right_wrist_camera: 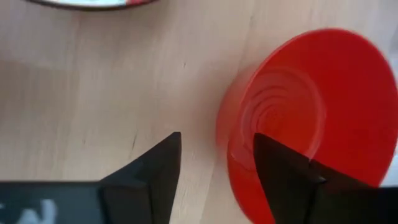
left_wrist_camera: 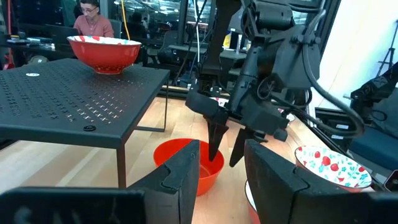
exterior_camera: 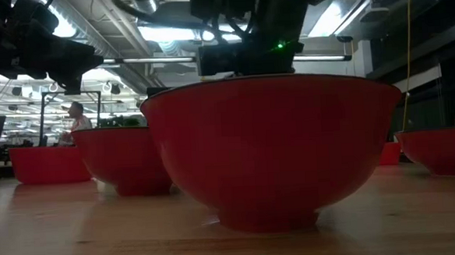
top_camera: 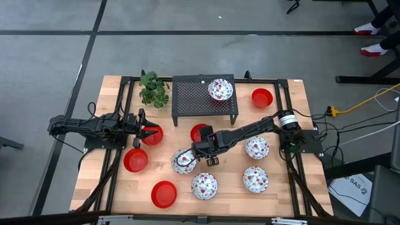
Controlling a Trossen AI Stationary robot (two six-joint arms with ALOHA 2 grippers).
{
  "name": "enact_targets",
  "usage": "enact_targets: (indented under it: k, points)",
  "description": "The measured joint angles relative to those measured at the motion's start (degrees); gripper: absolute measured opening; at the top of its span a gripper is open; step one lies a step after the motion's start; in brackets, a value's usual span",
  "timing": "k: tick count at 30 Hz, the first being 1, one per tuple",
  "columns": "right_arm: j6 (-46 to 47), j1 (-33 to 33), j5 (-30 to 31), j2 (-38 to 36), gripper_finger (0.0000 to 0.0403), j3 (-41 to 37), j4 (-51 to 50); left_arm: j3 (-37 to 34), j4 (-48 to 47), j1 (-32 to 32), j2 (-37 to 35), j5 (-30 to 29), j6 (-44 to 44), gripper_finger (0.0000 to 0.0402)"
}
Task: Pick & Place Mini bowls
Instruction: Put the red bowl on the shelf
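Note:
Red and speckled white mini bowls stand upright on their feet on the wooden table [top_camera: 281, 200]. My right gripper [right_wrist_camera: 217, 168] is open and points steeply down at a red bowl [right_wrist_camera: 311, 106] in the table's middle [top_camera: 197, 130]. One finger stands outside the bowl's rim [right_wrist_camera: 225, 146] and the other over its hollow. No touch shows. From the left wrist view its fingers [left_wrist_camera: 215, 140] hang just over that bowl [left_wrist_camera: 180, 162]. My left gripper [left_wrist_camera: 221, 180] waits open and level at the table's left [top_camera: 145, 130], beside another red bowl [top_camera: 155, 135].
A black perforated stand [top_camera: 194, 100] at the far middle carries a speckled bowl [top_camera: 220, 89]. A green plant [top_camera: 153, 89] sits at its left. Speckled bowls [top_camera: 183, 161] [top_camera: 256, 147] flank my right arm. Red bowls [top_camera: 135, 160] [top_camera: 164, 194] lie near left. A person sits beyond the table [left_wrist_camera: 93, 22].

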Motion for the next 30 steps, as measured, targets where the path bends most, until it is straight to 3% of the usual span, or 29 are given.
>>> enact_targets:
  k: [9,13,30]
  points:
    - [-0.7,0.0,-0.6,0.0,0.0076,-0.2,0.1,0.0,0.0,0.0,0.0,0.0,0.0,0.0123]
    - [-1.4,0.0,-3.6,0.0,0.0015,-0.2,0.1,0.0,0.0,0.0,0.0,0.0,0.0,0.0123]
    - [-2.8,0.0,-8.1,-1.8,0.0008,5.4,-6.0,0.0,0.0,0.0,0.0,0.0,0.0,0.0123]
